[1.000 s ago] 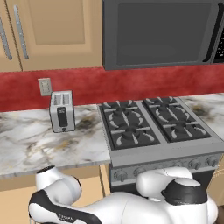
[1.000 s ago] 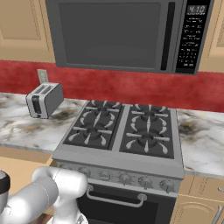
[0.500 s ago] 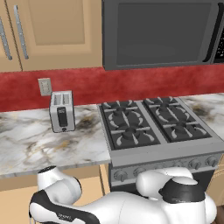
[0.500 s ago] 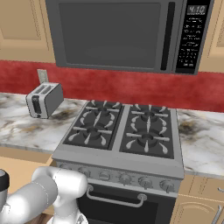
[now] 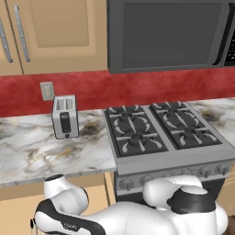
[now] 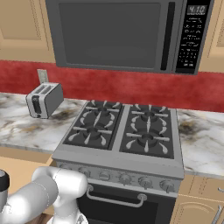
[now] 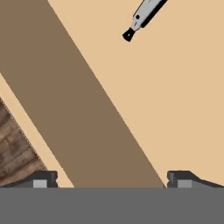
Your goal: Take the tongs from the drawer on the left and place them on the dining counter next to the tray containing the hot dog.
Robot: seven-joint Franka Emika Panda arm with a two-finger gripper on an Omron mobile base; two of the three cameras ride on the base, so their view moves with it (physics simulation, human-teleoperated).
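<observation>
Fingers (image 7: 112,179) spread wide, empty, over the drawer (image 7: 175,100) floor; tongs (image 7: 142,17) lie well apart.

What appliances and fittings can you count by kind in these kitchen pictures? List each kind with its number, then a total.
Toaster: 1
Stove: 1
Microwave: 1
Wall socket: 1
Tongs: 1
Total: 5

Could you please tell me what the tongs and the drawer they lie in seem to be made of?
The tongs look like smooth silver-grey metal, going by the pale sheen, with a matte black tip that may be rubber or plastic. The drawer looks like light tan wood or laminate: its floor is flat, matte and grainless, so either fits.
</observation>
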